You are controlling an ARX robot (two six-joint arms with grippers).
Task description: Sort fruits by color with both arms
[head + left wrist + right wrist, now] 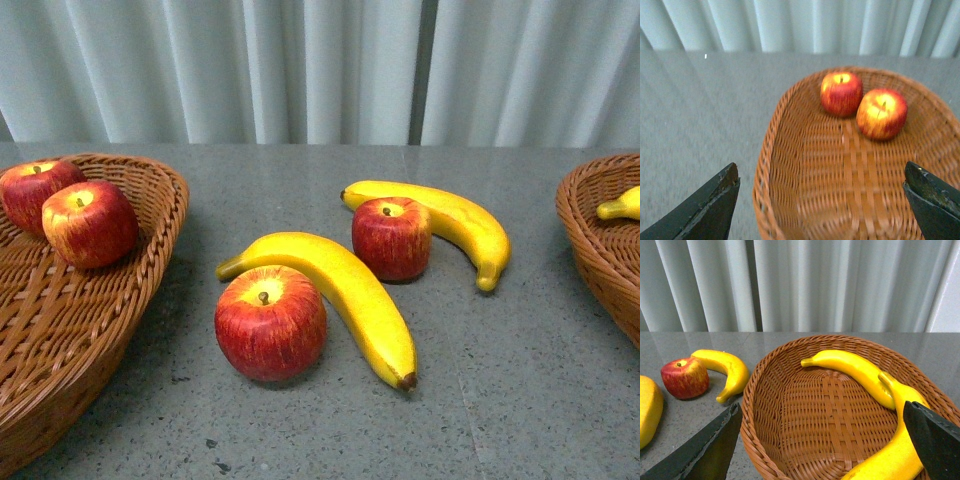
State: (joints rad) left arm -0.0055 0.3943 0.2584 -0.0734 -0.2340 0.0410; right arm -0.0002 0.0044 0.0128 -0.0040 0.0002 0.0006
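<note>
Mid-bench (520, 400): near apple (270, 325) beside near banana (350, 290), far apple (391, 238) beside far banana (455, 220). Wide and empty: left jaws, right jaws, over baskets (165, 215). Fruit looks glossy, stiff, likely slippery: grip apples across belly, bananas mid-length.

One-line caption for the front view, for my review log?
Two loose apples and two bananas lie on the table between wicker baskets; the left basket holds two more apples.
</note>
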